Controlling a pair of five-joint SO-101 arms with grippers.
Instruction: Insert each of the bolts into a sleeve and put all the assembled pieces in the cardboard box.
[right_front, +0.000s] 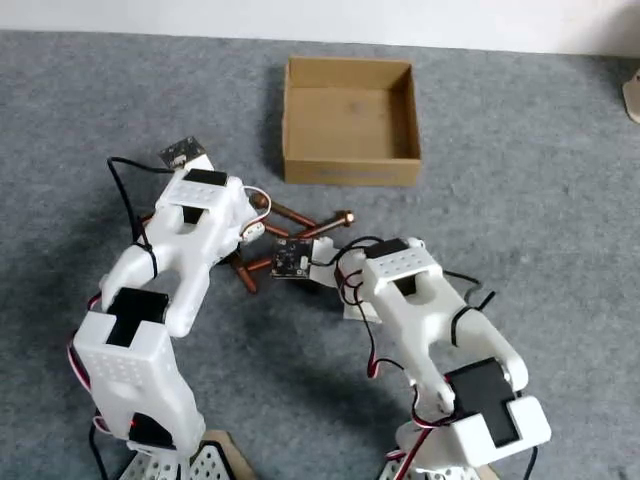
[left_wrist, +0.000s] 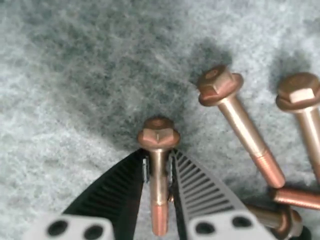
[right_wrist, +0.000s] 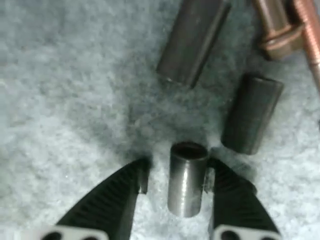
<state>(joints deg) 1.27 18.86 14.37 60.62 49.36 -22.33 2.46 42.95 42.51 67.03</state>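
My left gripper (left_wrist: 159, 175) is shut on the shaft of a copper bolt (left_wrist: 158, 136), whose hex head sticks out just past the fingertips, over the grey carpet. My right gripper (right_wrist: 175, 175) is open around a dark metal sleeve (right_wrist: 187, 177) lying on the carpet; one finger (right_wrist: 137, 182) stands clear of it and the other is close beside it. Two more sleeves (right_wrist: 192, 40) (right_wrist: 252, 115) lie beyond. The cardboard box (right_front: 300, 120) stands empty at the back, beyond both arms (right_front: 200, 215) (right_front: 400, 275).
Loose copper bolts (left_wrist: 240, 125) (left_wrist: 302, 110) lie beside the held one, and more bolts (right_front: 300, 222) are scattered between the arms in the high view. Another bolt (right_wrist: 277, 25) lies near the far sleeves. Grey carpet (right_front: 520, 200) covers the table.
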